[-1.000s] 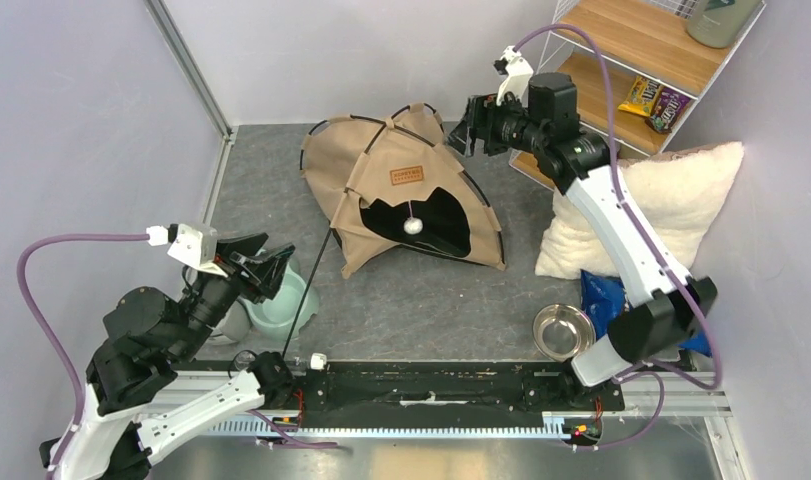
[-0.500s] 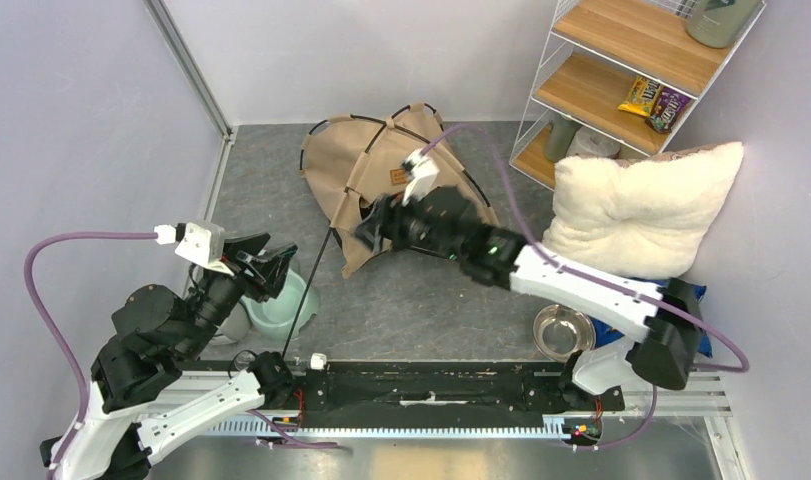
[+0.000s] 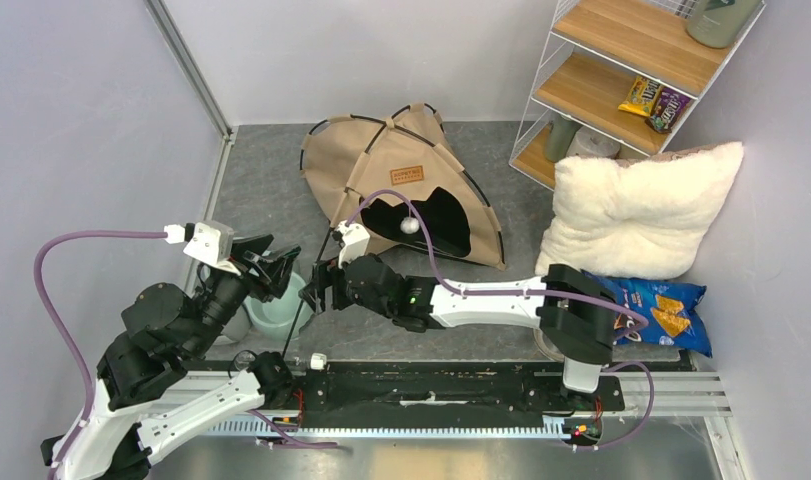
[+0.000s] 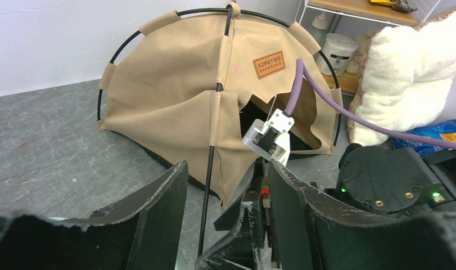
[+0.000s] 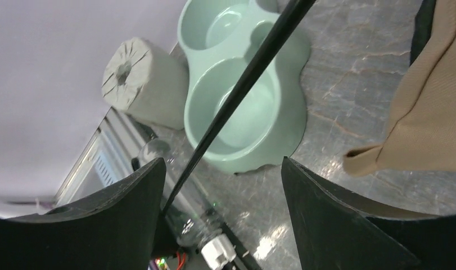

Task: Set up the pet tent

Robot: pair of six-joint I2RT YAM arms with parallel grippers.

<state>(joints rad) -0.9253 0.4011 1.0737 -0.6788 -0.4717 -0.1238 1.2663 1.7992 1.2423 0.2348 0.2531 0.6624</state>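
Two claws hover near a tan pet tent (image 3: 401,195), which sits at the back middle of a grey table (image 3: 266,170), well apart from the near edge. Its arched doorway faces the near edge, turned a little to the right. One thin black pole (image 3: 306,290) runs out past the tent's front left corner and slants toward the near left, beside a green bowl (image 3: 271,312); that slant is the long line of the part to be handled.

The right claw (image 3: 317,288) stands wide with the pole between its fingers, not closed on it (the wrist view shows it nearer one finger). The left claw (image 3: 278,265) hangs over the bowl, fairly wide and holding nothing.

The tent looks light and floppy, the pole springy and slick. The best hold is likely on the pole close to the fabric corner, not on the cloth.
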